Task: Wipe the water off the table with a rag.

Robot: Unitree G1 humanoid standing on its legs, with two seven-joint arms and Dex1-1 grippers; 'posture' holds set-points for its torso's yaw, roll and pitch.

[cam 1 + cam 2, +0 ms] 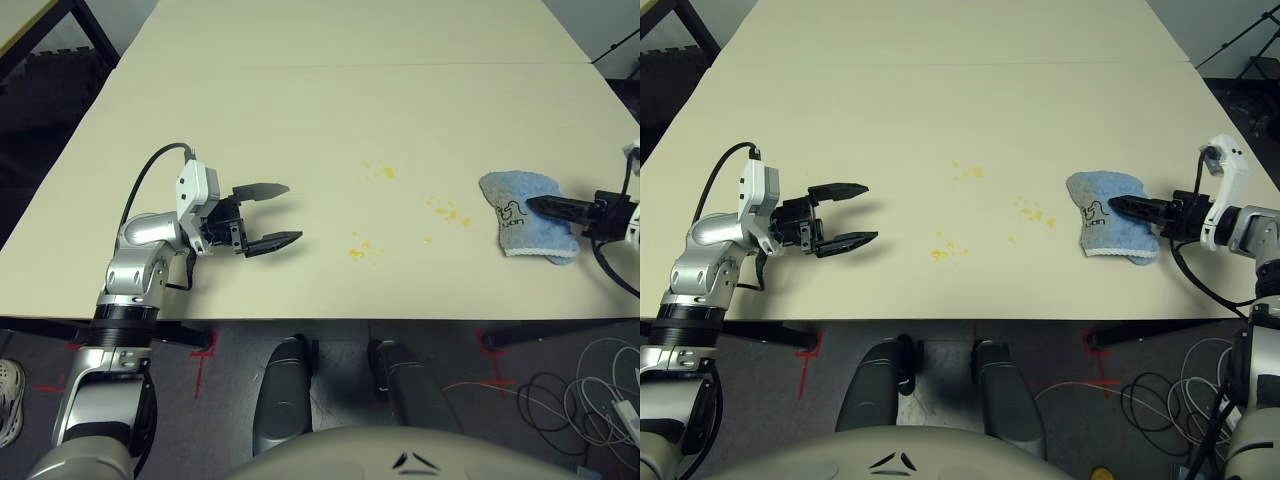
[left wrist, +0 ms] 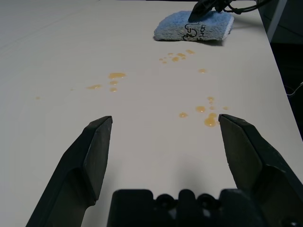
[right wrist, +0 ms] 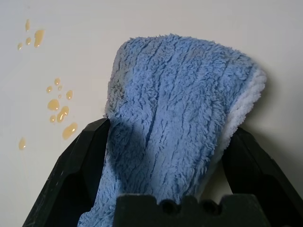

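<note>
The right gripper (image 3: pixel 173 125) is straddling the rag (image 1: pixel 1105 235) near the worktop's (image 1: pixel 910 100) right edge, jaws apart; the left gripper (image 1: pixel 296 212) is gaping empty. Grasping is seemingly underway; next, closing, then sweeping leftward over the water (image 1: pixel 1037 214).

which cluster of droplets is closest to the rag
The cluster of yellow-orange droplets immediately left of the blue rag; the other two clusters lie farther left.

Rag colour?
Light-blue terry rag with a white edge strip; best in the right wrist view.
</note>
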